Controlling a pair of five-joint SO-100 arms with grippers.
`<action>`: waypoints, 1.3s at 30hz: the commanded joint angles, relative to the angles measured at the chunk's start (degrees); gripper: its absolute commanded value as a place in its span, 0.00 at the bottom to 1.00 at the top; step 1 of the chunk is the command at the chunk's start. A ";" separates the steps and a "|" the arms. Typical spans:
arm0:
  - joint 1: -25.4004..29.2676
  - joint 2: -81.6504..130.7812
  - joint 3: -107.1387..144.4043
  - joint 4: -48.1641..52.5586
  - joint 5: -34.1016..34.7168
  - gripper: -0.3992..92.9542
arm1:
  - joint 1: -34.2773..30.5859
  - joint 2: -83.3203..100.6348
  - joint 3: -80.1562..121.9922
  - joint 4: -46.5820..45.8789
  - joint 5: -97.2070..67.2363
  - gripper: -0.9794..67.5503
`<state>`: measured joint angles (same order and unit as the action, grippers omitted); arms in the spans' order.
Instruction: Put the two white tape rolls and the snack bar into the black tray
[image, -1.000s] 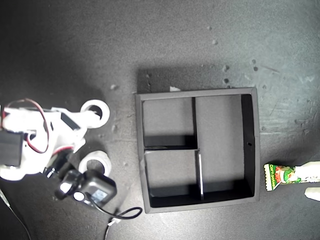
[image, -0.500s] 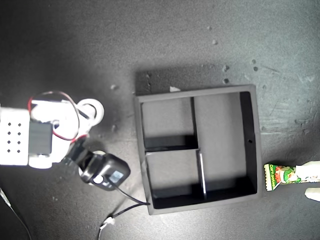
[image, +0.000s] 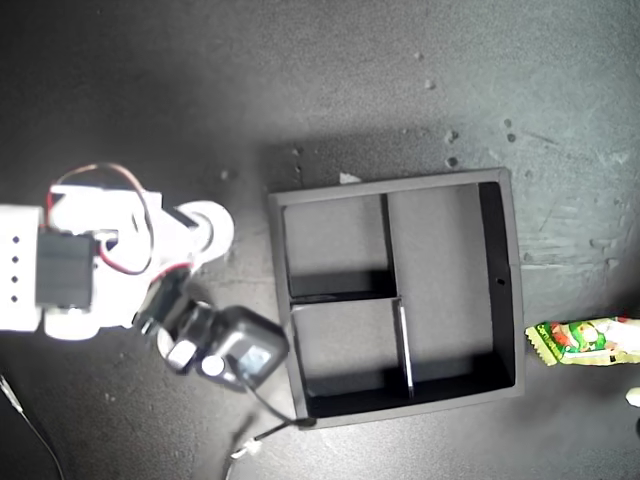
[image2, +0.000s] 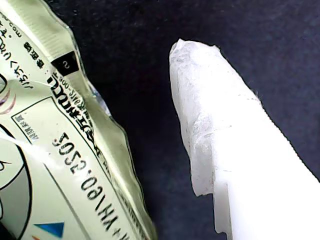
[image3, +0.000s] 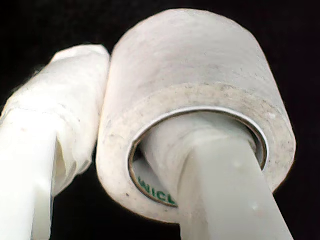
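Tape roll (image3: 195, 95): one visible, clamped through its core by my second gripper (image3: 150, 165), near the tray's (image: 505, 290) outer wall. Second roll not seen. Snack bar (image: 585, 340): one, cut off at the exterior view's right; my first gripper's (image2: 150, 150) grip cannot be judged.

snack bar (image2: 60, 150): code "2025.09.AH" | tape roll (image3: 195, 100) core: green "WICL"

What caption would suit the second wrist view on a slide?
My second gripper pinches a white tape roll through its wall, one finger inside the round core.
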<state>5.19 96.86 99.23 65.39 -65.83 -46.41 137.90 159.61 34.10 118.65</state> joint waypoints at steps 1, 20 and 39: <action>2.20 3.16 -11.78 5.71 2.02 0.00 | 2.81 -0.53 4.22 -3.60 -3.34 0.42; 10.02 -5.10 -32.17 11.69 4.75 0.00 | 11.25 0.09 -2.37 7.29 -11.25 0.01; 10.11 -59.68 -111.88 39.29 7.12 0.00 | 32.34 -42.01 -73.74 43.33 -71.37 0.01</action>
<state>15.47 40.08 -3.43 102.57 -58.10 -15.12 105.12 101.25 72.16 52.47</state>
